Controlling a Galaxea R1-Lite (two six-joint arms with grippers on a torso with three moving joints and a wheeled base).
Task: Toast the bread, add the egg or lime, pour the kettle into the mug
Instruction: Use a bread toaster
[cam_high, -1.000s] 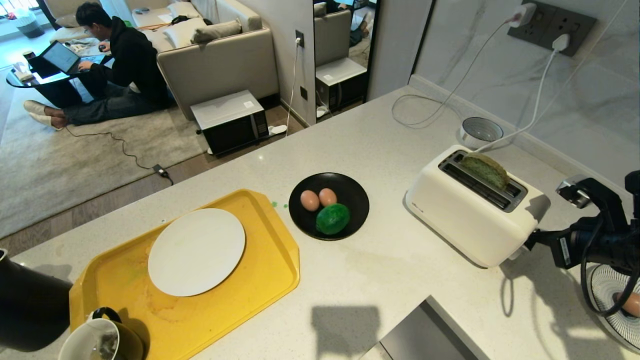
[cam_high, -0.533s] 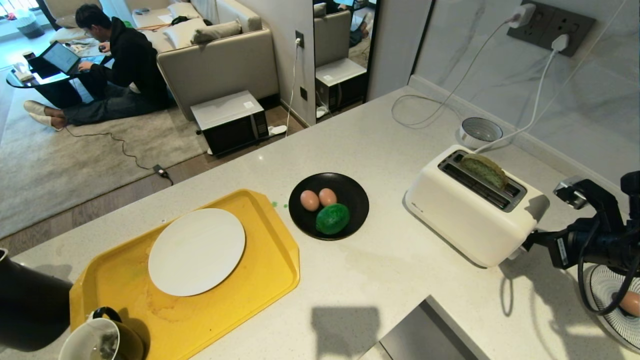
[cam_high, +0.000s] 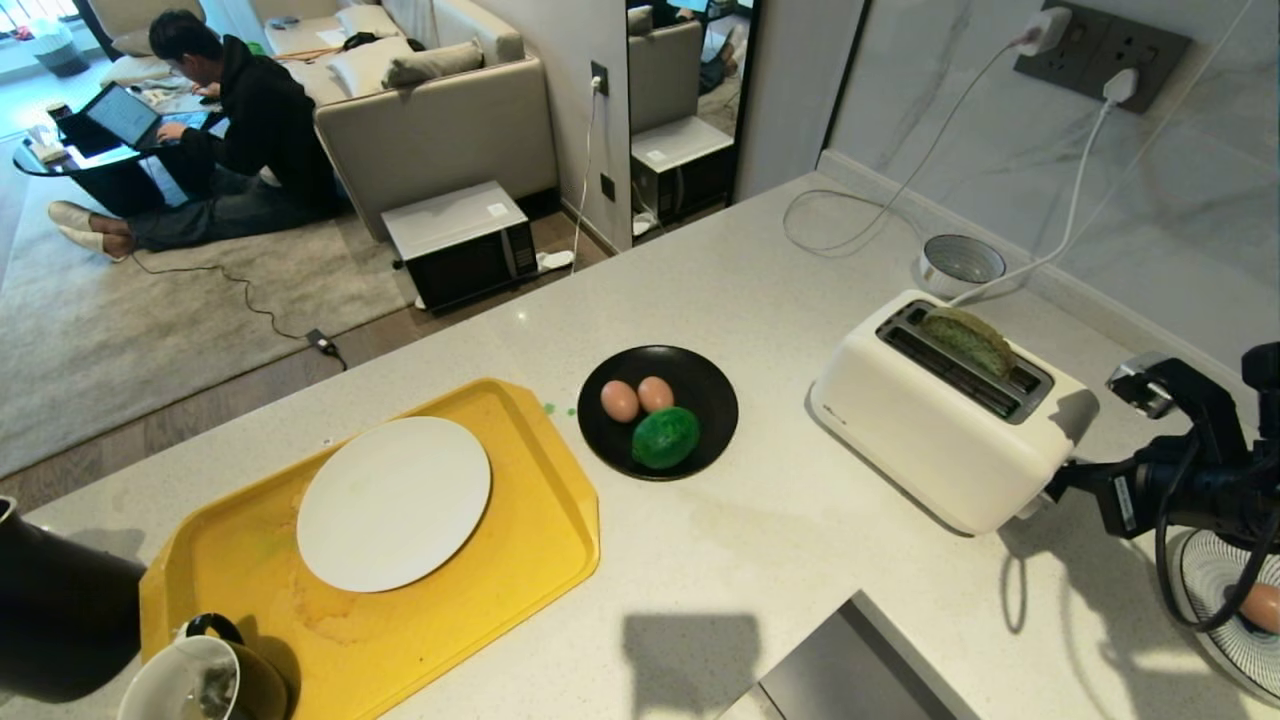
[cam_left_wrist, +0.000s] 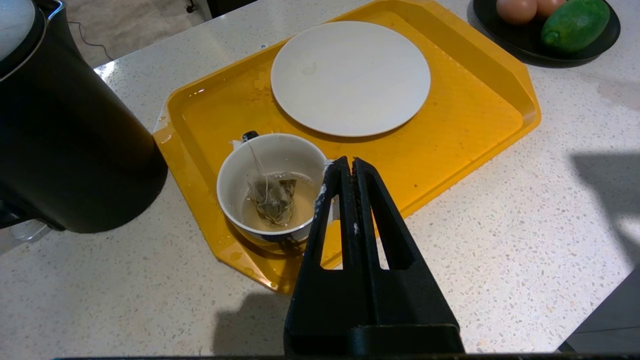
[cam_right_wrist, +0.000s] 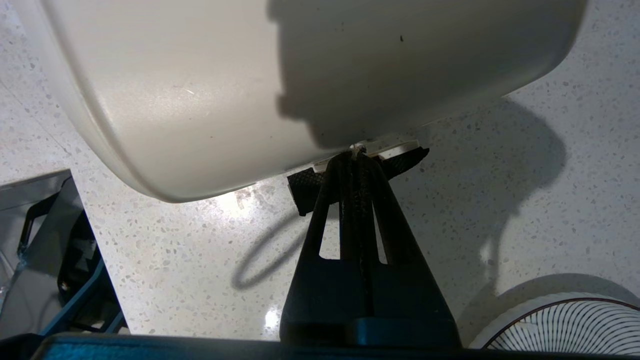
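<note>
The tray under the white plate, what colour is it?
Yellow; the tray shows best in the left wrist view.

Bare counter (cam_high: 800, 540) lies open between black plate (cam_high: 700, 385) and toaster (cam_high: 930, 450).

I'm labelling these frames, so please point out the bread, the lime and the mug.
bread (cam_high: 968, 338): head view, green face above the toaster slot.
lime (cam_high: 665, 437): head view, middle of its skin.
mug (cam_left_wrist: 231, 172): left wrist view, white inner wall.

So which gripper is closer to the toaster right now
The right. The right gripper, fingers shut, has its tips at the toaster's end, by its lever. The left gripper sits far off, over the yellow tray beside the mug.
</note>
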